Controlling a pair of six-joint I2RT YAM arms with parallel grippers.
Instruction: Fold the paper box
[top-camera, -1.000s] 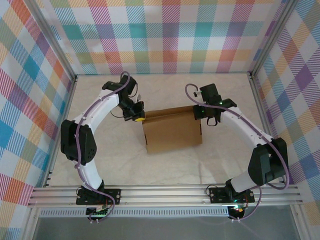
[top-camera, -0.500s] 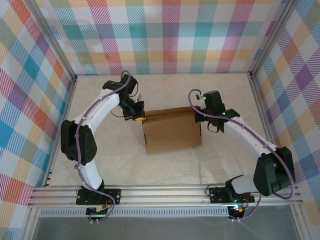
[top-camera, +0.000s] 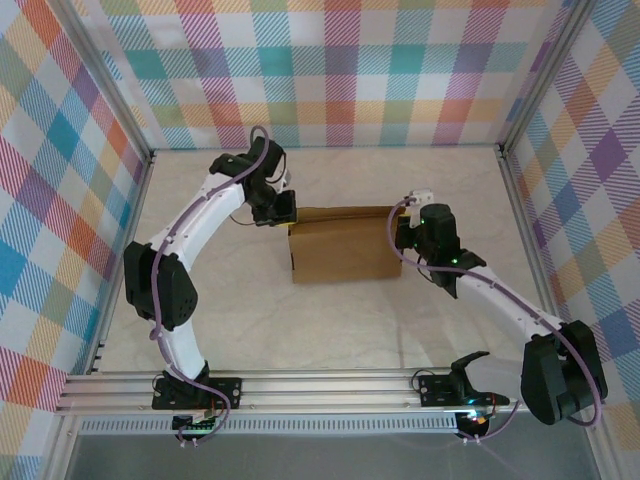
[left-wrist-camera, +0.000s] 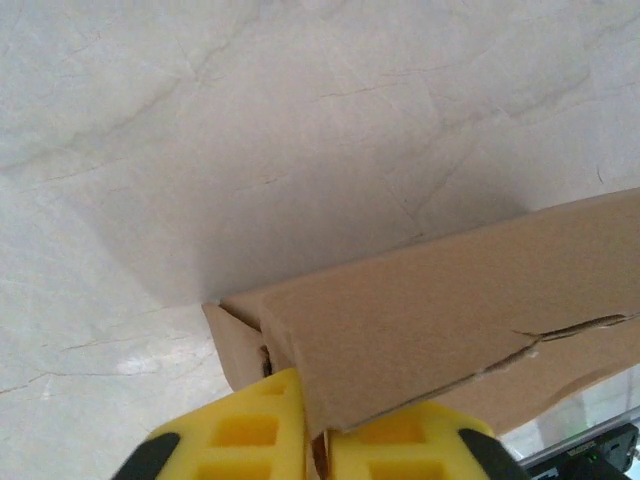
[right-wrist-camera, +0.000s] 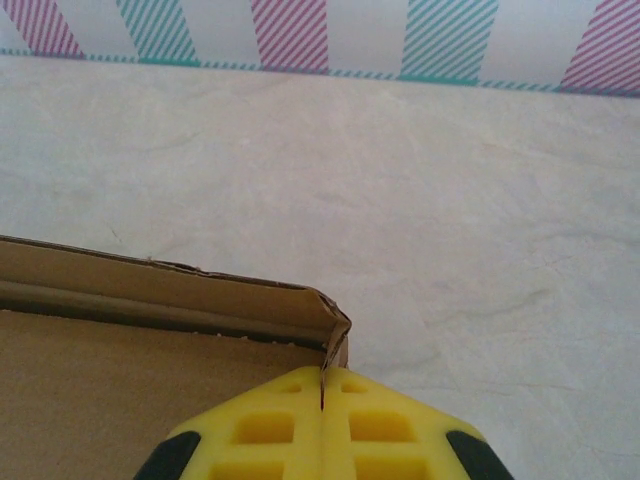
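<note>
Toward the middle of the worktop (top-camera: 200, 330), somewhat nearer its far edge than its near one, the paper box (top-camera: 345, 250) is held with its far side raised, long sides running left to right and a broad brown panel facing up. At the box's far left corner the left gripper (top-camera: 283, 213) has its yellow fingers (left-wrist-camera: 250, 432) close on either side of a cardboard edge, pinching the flap there. At the far right corner the right gripper (right-wrist-camera: 322, 378) is pressed together on the folded corner of the wall, which runs down into the seam between its tips.

The step in hand looks like squaring up the far wall at both corners. To do it well, the two corners should be worked evenly so the wall does not skew. Pressure belongs along the crease, well away from the split (left-wrist-camera: 560, 328) in the panel seen from the left wrist. Any release should be slow, since corrugated board tends to spring back.
</note>
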